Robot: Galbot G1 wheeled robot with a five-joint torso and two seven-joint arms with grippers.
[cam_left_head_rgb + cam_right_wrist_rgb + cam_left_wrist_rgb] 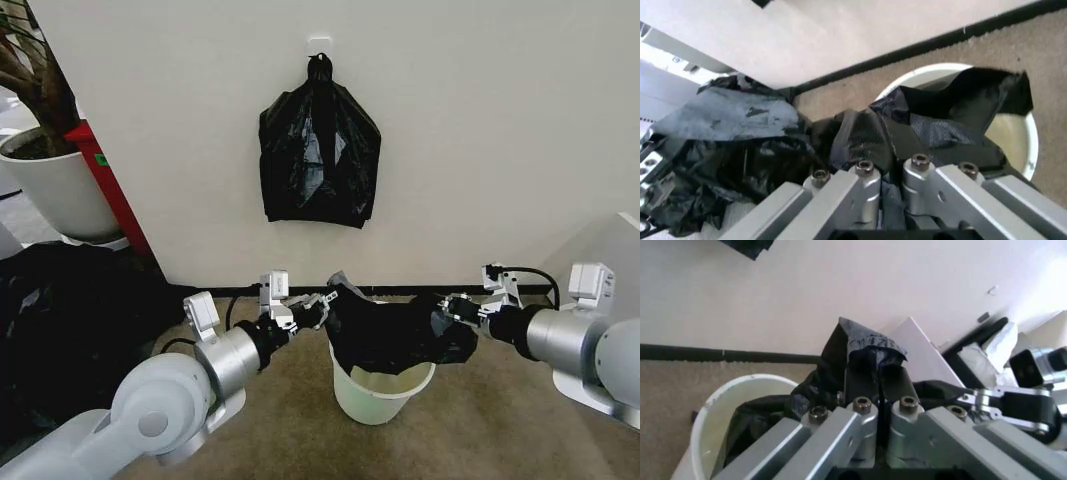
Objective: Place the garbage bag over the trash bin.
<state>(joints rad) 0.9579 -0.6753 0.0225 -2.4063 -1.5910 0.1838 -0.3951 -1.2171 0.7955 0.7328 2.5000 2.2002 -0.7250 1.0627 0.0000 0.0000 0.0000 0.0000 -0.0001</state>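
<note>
Carpeted floor against a pale wall: garbage bag (395, 330) stretched between 2 grippers above the trash bin (380, 392).

Left gripper (322, 305) is clamped on the bag's left edge, right gripper (447, 310) on its right edge; the film spans the gap and sags over the bin's far rim. Bag is thin, glossy black, heavily wrinkled, with 1 corner peaking up beside the left gripper. Bin is cream-white and tapered, with its near rim uncovered. Left wrist view shows fingers (863, 382) pinched tight on a crumpled fold, with black film draping inside the bin (727, 405). Right wrist view shows the bag (953, 105) lying across the bin's opening. Thicker black bag bundle (320, 155) hangs on the wall above.
</note>
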